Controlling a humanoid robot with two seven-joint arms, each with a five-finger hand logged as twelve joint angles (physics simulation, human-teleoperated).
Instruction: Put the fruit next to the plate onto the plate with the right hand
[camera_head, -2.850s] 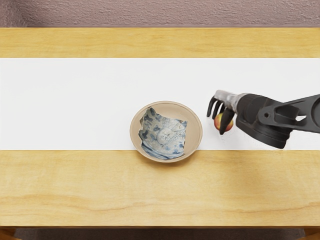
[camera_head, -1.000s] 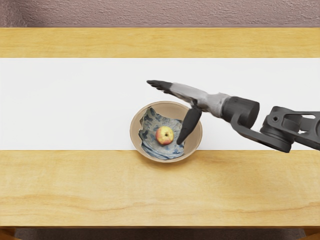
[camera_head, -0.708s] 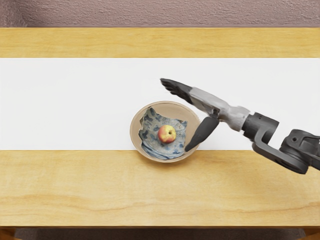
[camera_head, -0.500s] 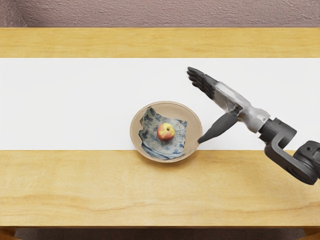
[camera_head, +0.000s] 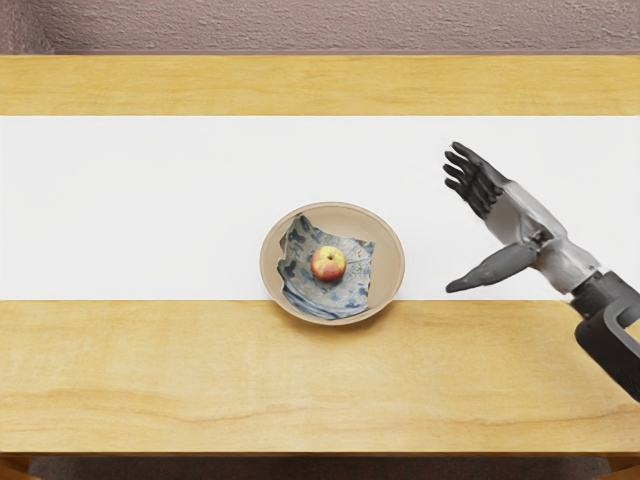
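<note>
Status: the fruit is sitting on the plate, roughly dead centre, on the blue-and-white patterned middle. I'm reading the placing step as done. What's in hand now is clearing the arm off.

My right hand is hovering to the right of the plate, well apart from it, over the white strip near the front wooden band of the table. It's holding nothing: the fingers are stretching out flat and pointing up-left, and the thumb is sticking out toward the plate. The left arm isn't showing.

Fruit look: small, round, red shading into yellow, with a small dark dimple on top. It's looking like an apple or a peach; I can't tell which. It's sitting apart from the tan rim, not leaning on it. The plate is looking shallow with a raised rim, so I'm judging the fruit isn't going to roll off by itself.

Next move, as I'm judging it: there's nothing more to grasp. I'm only needing to take the arm out toward the right edge with the hand open, staying clear of the plate so the thumb isn't clipping the rim and jolting the fruit. Whether the fruit is wobbling, I can't tell from one frame.
</note>
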